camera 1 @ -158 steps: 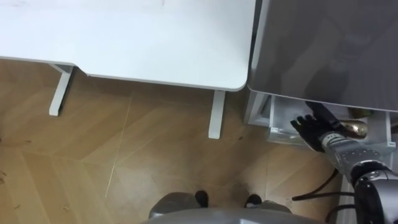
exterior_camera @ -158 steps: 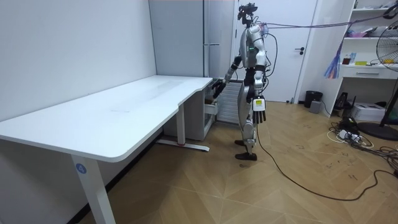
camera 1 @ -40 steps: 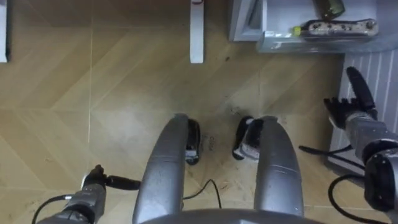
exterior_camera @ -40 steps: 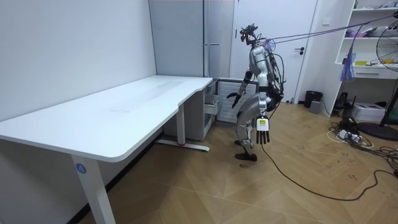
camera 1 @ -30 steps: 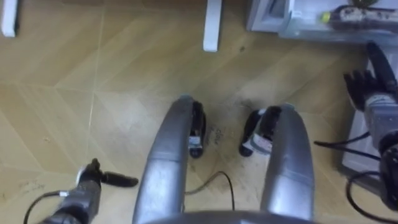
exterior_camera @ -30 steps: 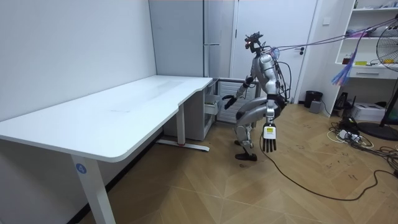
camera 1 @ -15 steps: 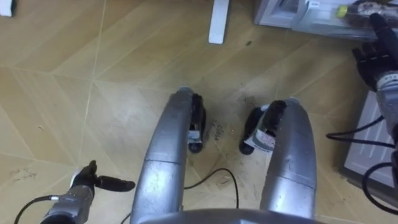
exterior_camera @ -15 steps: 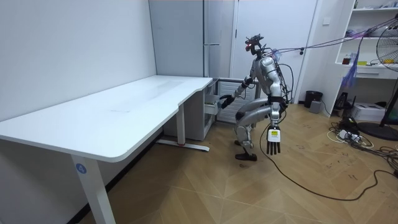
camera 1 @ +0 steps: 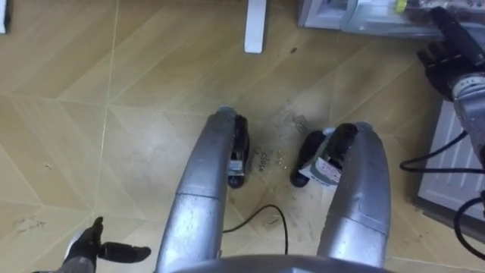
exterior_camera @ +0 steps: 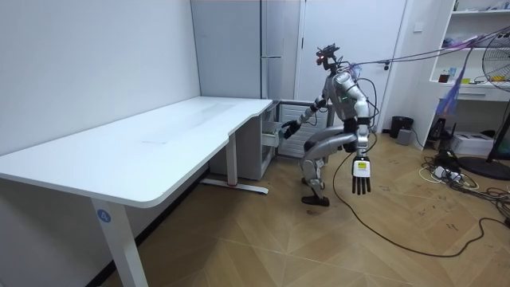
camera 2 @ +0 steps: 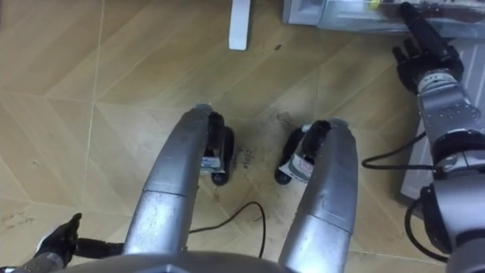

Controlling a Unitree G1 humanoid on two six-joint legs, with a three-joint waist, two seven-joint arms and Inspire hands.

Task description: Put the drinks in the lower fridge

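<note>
We've got our right hand (camera 1: 447,54) with fingers straight and empty. The bottle (camera 1: 408,7) lies crosswise in the fridge drawer (camera 1: 356,21), just ahead of it. Left hand (camera 1: 89,247) hangs open, well behind.

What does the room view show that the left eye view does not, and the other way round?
The room view gives the whole robot, knees bent, beside the white desk, with the tall grey fridge and a door behind. The left eye view gives a close look down at small marks on the floor between its feet. Both have the right hand stretched open toward the open lower drawer, and the left hand hanging open.
</note>
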